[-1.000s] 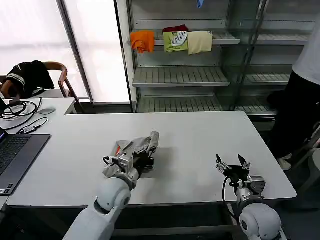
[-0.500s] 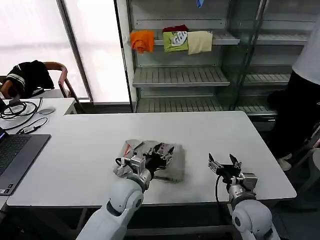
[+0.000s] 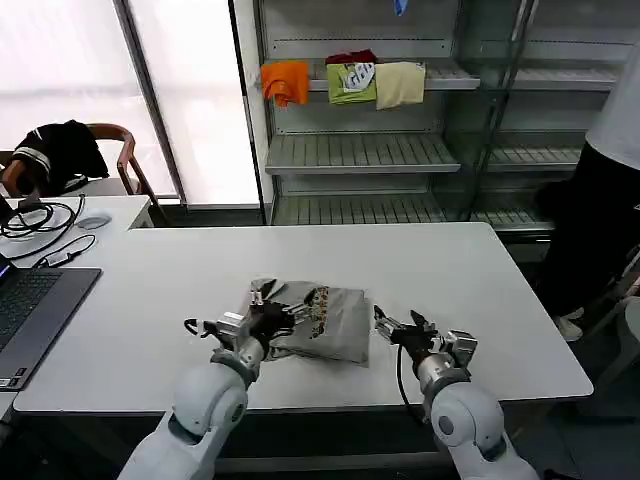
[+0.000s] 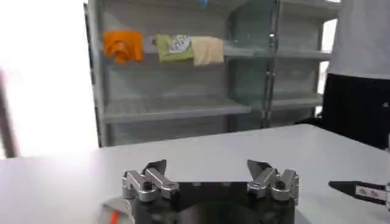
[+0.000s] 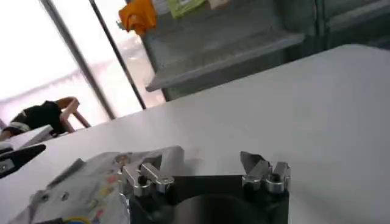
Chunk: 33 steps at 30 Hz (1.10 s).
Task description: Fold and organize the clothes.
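The shirt lies on the tabletop near its front edge, about midway across. The left end effector sits at the shirt's left edge and the right end effector just beside its right edge. A laptop lies at the far left, and shelves with folded garments stand behind.

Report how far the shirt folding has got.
Done: one grey shirt lies folded into a compact rectangle on the white table, print up. In hand: nothing; the left tool sits open at its left edge, the right tool open just beside its right edge. Left: tidying and putting the shirt away.
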### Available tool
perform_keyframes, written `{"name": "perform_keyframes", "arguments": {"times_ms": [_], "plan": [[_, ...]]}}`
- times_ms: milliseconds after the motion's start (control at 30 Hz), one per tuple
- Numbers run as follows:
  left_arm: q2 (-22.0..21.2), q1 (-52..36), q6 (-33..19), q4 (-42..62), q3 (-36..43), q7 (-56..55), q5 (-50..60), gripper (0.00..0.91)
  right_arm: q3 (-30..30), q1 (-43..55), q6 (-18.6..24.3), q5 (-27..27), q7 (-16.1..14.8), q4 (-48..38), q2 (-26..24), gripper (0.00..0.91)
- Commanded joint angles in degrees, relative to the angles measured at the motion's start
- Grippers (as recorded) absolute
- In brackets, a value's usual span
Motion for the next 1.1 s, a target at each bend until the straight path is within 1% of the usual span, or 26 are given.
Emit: {"name": "perform_keyframes", "arguments": {"times_ms": [33, 167, 500, 533, 567, 600, 633, 667, 700, 800, 833, 867, 900, 933, 967, 1000, 1033, 1100], "plan": [[4.6, 6.4, 0.3, -5.9, -9.7, 0.0, 1.2, 0.907, -6.9, 5.9, -1.4, 10.6, 7.0, -3.0, 2.8, 0.907], [5.1, 8.4, 0.2, -6.9, -11.1, 0.3, 1.4, 0.907, -7.6, 6.1, -1.3, 10.6, 7.4, -4.6, 3.3, 0.907], [5.0, 10.2, -0.1, -7.3, -12.8, 1.1, 3.2, 0.907, -8.0, 6.4, -1.3, 10.6, 8.6, -5.7, 3.7, 0.907], [5.3, 11.1, -0.1, -7.6, -13.1, 1.6, 3.5, 0.907, -8.0, 6.5, -1.3, 10.6, 8.9, -5.7, 3.7, 0.897], [5.5, 11.4, -0.1, -7.7, -13.1, 1.6, 3.5, 0.907, -8.0, 6.5, -1.3, 10.5, 8.9, -5.7, 3.7, 0.846], [5.5, 11.9, -0.1, -8.0, -13.1, 1.6, 3.6, 0.907, -8.1, 6.4, -1.3, 10.5, 9.1, -5.8, 3.6, 0.826], [5.4, 12.4, -0.2, -8.1, -13.2, 1.6, 3.9, 0.907, -8.1, 6.3, -1.3, 10.4, 9.3, -6.0, 3.5, 0.826], [5.4, 12.9, -0.3, -8.3, -13.3, 1.7, 4.1, 0.907, -8.1, 6.3, -1.3, 10.5, 9.3, -6.1, 3.4, 0.746], [5.3, 13.5, -0.3, -8.4, -13.3, 1.8, 4.3, 0.907, -8.0, 6.2, -1.3, 10.5, 9.3, -6.1, 3.4, 0.705], [5.3, 15.0, -0.5, -8.6, -13.2, 2.4, 5.6, 0.907, -8.1, 6.1, -1.3, 10.5, 9.1, -6.2, 3.0, 0.665], [5.4, 15.7, -0.5, -8.6, -13.1, 2.9, 6.7, 0.907, -8.1, 6.0, -1.3, 10.5, 9.1, -6.3, 2.9, 0.615], [5.4, 16.2, -0.6, -8.5, -12.9, 3.1, 7.3, 0.907, -8.1, 6.0, -1.3, 10.5, 9.1, -6.3, 2.8, 0.584], [5.4, 16.6, -0.8, -8.5, -12.8, 3.1, 7.4, 0.907, -8.0, 6.1, -1.3, 10.5, 9.0, -6.3, 2.7, 0.433], [5.3, 16.7, -0.8, -8.5, -12.9, 3.1, 7.4, 0.907, -8.0, 6.1, -1.3, 10.5, 8.9, -6.3, 2.5, 0.383], [5.2, 16.7, -0.8, -8.5, -12.9, 3.0, 7.4, 0.907, -8.0, 6.1, -1.3, 10.5, 8.8, -6.3, 2.3, 0.232], [5.2, 16.7, -0.8, -8.5, -12.9, 3.0, 7.3, 0.907, -8.0, 6.1, -1.3, 10.5, 8.7, -6.3, 2.2, 0.232], [5.1, 16.7, -0.8, -8.5, -12.9, 3.0, 7.3, 0.907, -8.0, 6.2, -1.3, 10.5, 8.6, -6.3, 2.1, 0.000], [4.9, 16.6, -0.8, -8.4, -12.7, 3.0, 7.3, 0.907, -8.1, 6.1, -1.3, 10.4, 8.6, -6.2, 1.8, 0.000]]}}
